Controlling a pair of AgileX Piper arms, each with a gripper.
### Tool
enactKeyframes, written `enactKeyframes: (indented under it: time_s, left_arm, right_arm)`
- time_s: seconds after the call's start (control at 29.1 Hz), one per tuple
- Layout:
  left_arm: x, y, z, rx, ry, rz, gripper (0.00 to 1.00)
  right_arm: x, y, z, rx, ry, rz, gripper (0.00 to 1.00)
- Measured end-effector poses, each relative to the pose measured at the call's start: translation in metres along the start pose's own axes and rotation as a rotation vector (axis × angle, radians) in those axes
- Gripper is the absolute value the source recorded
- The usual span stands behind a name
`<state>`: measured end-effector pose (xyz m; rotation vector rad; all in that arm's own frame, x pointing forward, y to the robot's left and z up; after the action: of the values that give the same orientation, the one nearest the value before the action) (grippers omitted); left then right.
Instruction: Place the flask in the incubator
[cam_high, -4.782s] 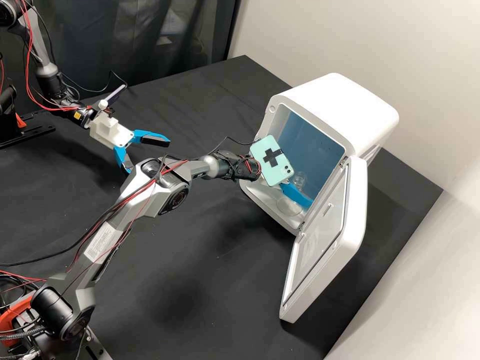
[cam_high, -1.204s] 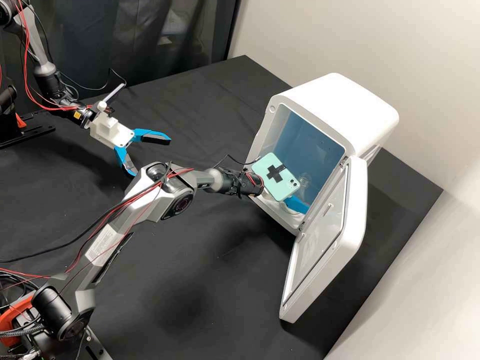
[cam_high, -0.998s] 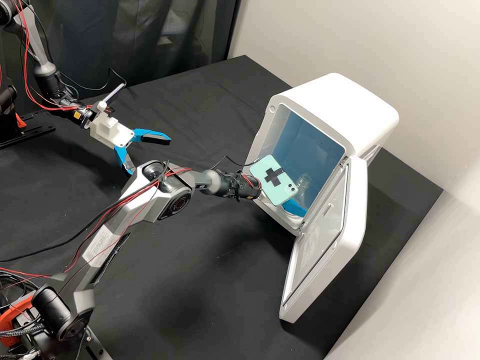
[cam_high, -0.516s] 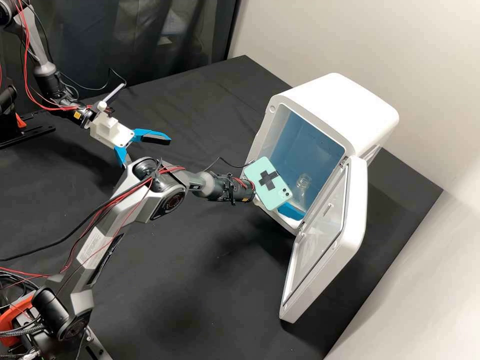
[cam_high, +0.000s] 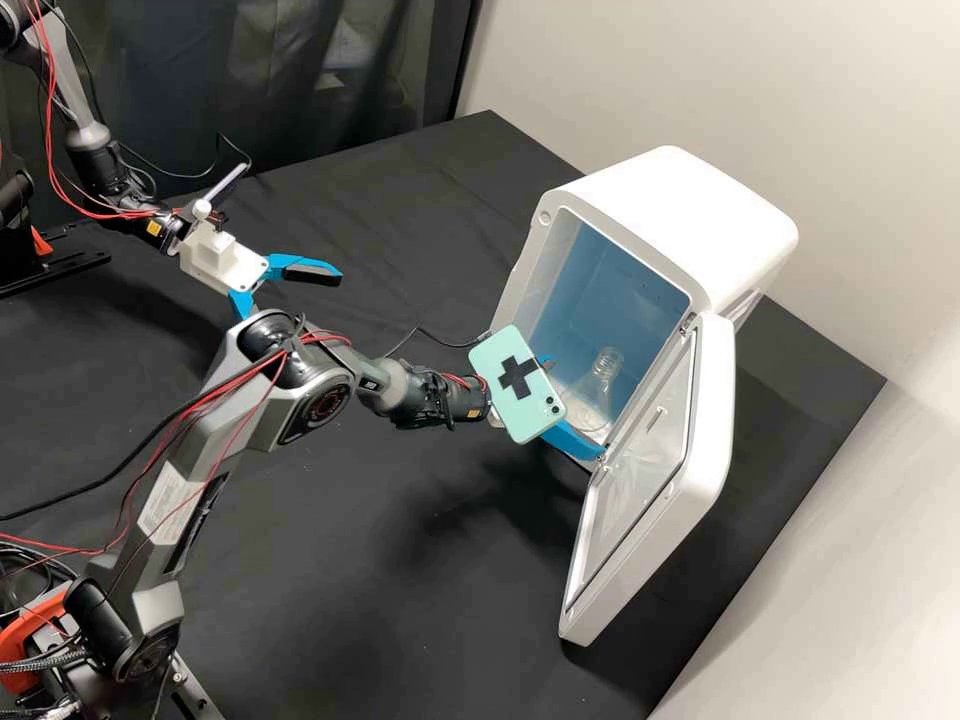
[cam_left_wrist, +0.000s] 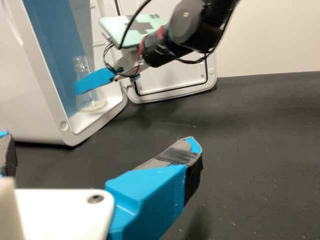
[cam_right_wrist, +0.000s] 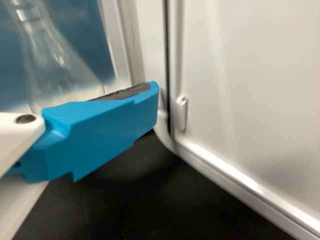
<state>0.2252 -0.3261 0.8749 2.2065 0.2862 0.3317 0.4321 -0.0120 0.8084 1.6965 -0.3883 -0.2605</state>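
the right gripper (cam_high: 582, 442) sits at the lower lip of the open incubator (cam_high: 690, 215), right of centre in the high view. in its own wrist view the pad (cam_right_wrist: 122, 91) of one blue finger is bare, with nothing pressed against it, so the gripper is apart and holds nothing. the clear flask (cam_high: 603, 372) stands upright on the floor of the blue chamber, just beyond that finger. the door (cam_high: 650, 470) hangs swung open toward the lower right. a mint-green phone (cam_high: 517, 383) with a black cross rides the right wrist, and the arm stretches in from the lower left. the left gripper (cam_high: 278, 288), at upper left, hovers over the black bench (cam_high: 420, 570) with its fingers (cam_high: 305, 268) spread wide. a pale wall (cam_high: 720, 70) stands behind, with a dark curtain (cam_high: 300, 60) at upper left.
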Motion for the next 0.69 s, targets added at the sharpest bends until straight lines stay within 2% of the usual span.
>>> enactKeyframes:
  time_s: [0.07,0.24,0.38,0.45,0.52,0.65,0.69]
  left_arm:
    - [-0.001,0.0023,0.001,0.012,-0.003,0.009,1.0]
    - [0.0,0.0027,0.003,0.015,-0.01,0.011,1.0]
    - [-0.001,0.0049,0.003,0.017,-0.01,0.019,1.0]
    - [-0.002,0.0091,0.004,0.02,-0.012,0.037,1.0]
    - [-0.004,0.0147,0.003,0.011,-0.007,0.06,1.0]
    - [-0.006,0.0206,0.001,-0.002,0.0,0.099,1.0]
    - [-0.007,0.0211,0.001,-0.001,0.0,0.101,1.0]
  right_arm:
    - [-0.013,0.006,-0.002,0.012,0.051,0.02,1.0]
    - [-0.034,0.016,-0.008,0.005,0.153,0.052,1.0]
    - [-0.039,0.018,-0.009,0.009,0.167,0.052,1.0]
    - [-0.043,0.019,-0.009,0.009,0.172,0.059,1.0]
    - [-0.048,0.022,-0.008,-0.001,0.182,0.077,1.0]
    - [-0.06,0.024,-0.006,-0.004,0.194,0.115,1.0]
    - [-0.067,0.024,-0.006,-0.004,0.21,0.134,1.0]
